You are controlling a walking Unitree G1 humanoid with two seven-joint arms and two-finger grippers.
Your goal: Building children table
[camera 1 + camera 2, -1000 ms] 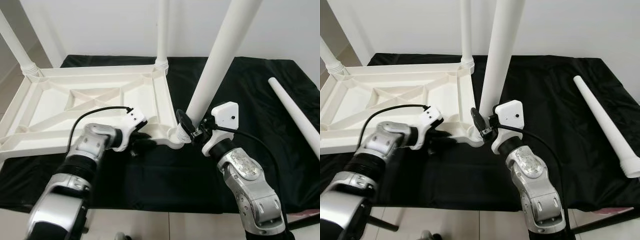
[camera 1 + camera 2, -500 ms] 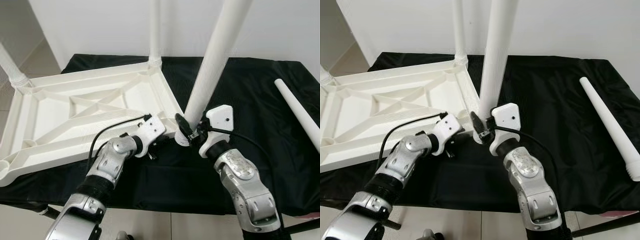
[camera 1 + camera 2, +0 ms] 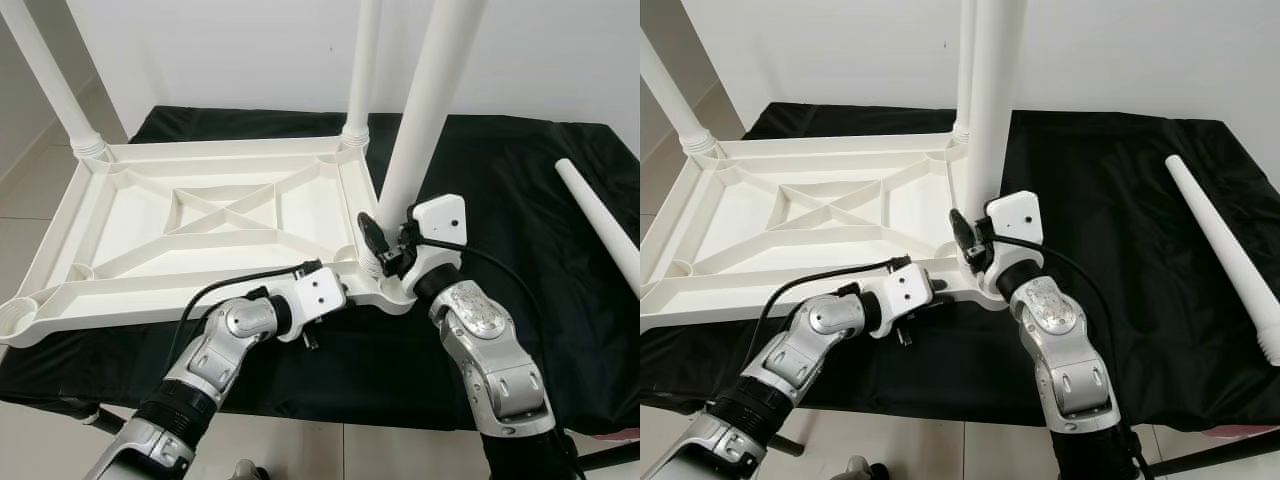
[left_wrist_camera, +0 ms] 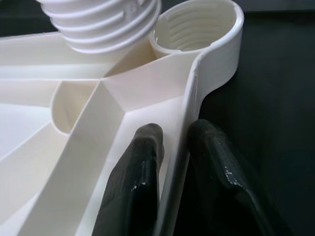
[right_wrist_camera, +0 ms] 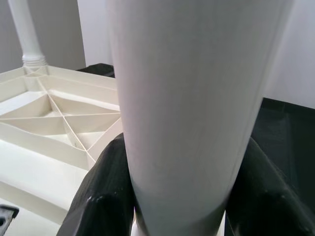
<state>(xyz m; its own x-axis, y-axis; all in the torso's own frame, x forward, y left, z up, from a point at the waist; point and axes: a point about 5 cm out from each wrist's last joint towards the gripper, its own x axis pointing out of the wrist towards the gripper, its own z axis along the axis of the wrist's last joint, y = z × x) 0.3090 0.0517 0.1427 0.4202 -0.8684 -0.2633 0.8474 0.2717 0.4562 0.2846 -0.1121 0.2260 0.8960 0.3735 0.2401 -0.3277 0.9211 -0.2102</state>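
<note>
Two tools working: my right tool [image 3: 388, 250] is clamping the leg [image 3: 425, 110] above its corner socket, left tool [image 4: 170, 187] pinching the tabletop [image 3: 200, 215] rim; tilting risks cross-threading

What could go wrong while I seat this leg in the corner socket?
1. In the left wrist view the leg's threaded end sits beside the socket, not in it; pushing now could cross-thread or miss.
2. The left hand pinches only the tabletop's thin rim; twisting could make the top slip or turn.
3. The right hand grips the leg low, so the tall leg may lean.
</note>
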